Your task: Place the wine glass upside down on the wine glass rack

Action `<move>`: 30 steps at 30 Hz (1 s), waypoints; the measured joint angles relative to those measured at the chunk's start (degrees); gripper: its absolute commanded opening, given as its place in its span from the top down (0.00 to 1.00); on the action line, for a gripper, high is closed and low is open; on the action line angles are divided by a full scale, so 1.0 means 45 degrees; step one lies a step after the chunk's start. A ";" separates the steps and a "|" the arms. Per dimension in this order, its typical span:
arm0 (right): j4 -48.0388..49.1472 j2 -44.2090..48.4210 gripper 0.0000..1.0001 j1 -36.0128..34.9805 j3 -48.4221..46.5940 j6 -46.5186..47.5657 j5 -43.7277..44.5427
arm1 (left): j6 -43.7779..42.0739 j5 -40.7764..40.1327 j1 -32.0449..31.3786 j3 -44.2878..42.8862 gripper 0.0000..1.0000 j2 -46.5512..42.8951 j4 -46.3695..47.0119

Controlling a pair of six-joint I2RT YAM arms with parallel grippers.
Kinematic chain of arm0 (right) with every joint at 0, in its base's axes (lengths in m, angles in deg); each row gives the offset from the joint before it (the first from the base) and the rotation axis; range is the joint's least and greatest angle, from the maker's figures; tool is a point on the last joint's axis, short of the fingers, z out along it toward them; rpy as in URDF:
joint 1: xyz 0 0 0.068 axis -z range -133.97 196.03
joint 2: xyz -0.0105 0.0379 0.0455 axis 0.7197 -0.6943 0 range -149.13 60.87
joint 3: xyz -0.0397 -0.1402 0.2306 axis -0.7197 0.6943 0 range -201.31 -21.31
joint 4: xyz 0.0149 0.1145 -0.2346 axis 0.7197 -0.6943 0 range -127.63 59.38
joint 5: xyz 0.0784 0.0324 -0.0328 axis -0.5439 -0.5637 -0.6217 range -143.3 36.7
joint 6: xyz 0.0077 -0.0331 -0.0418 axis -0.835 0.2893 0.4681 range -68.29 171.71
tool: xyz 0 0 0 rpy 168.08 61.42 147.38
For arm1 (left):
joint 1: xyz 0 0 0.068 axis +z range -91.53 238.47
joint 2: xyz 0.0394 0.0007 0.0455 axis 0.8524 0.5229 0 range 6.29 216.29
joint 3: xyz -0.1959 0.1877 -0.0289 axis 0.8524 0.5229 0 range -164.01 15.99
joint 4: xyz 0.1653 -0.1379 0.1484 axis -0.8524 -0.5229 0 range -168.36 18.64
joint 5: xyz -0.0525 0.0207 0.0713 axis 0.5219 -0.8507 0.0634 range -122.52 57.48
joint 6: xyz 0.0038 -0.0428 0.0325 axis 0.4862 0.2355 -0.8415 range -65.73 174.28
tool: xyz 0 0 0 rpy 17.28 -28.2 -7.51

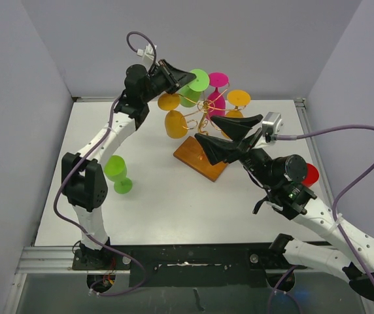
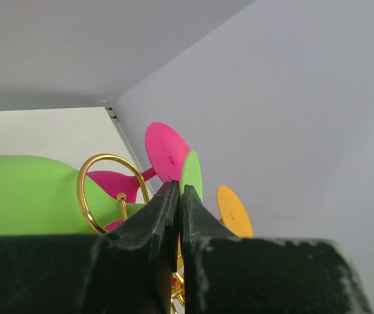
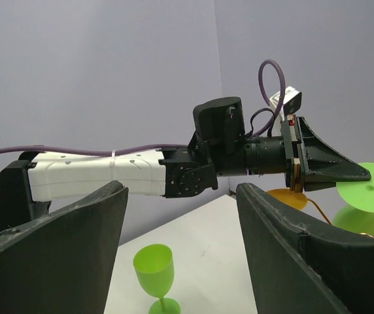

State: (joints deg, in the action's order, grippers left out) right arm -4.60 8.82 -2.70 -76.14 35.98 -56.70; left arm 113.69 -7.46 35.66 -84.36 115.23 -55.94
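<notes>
Green wine glass [image 1: 118,171], standing upright: plastic-looking, likely light, stiff, slick; take by stem. Left gripper [image 1: 191,78] closed at wine glass rack [image 1: 193,157]; right gripper [image 1: 203,127] open, empty.

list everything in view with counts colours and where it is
wine glass rack: 1, gold wire, brown base, mid-table
orange glasses: 2, orange, hung upside down on rack
pink glass: 1, pink, hung on rack
hung green glass: 1, green, on rack
standing green glass: 1, green, upright, table's left
red object: 1, red, mostly hidden behind right arm
left tool: 1, black, shut at hung green glass's foot
right tool: 1, black, open, over rack base
</notes>
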 measured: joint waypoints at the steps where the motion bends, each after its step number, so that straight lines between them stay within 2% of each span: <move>1: -0.0005 0.0015 0.32 0.0000 0.0000 0.0000 0.0005 | -0.0010 -0.0073 -0.0015 -0.0063 1.00 0.0019 -0.0063; 11: -0.0146 0.0228 0.32 0.0000 0.0000 0.0000 0.0097 | -0.0073 -0.0719 -0.0151 -0.1214 1.00 0.0612 -0.0952; 30: -0.0194 0.0233 0.32 0.0000 0.0005 -0.0068 0.0112 | -0.1059 -0.1875 -0.0024 -0.1253 1.00 0.0627 -0.1579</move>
State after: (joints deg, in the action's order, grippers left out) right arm -5.48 9.87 -2.70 -76.12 35.68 -56.20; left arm 108.93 -15.89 35.56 -90.00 118.05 -63.04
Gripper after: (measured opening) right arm 0.682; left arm 0.029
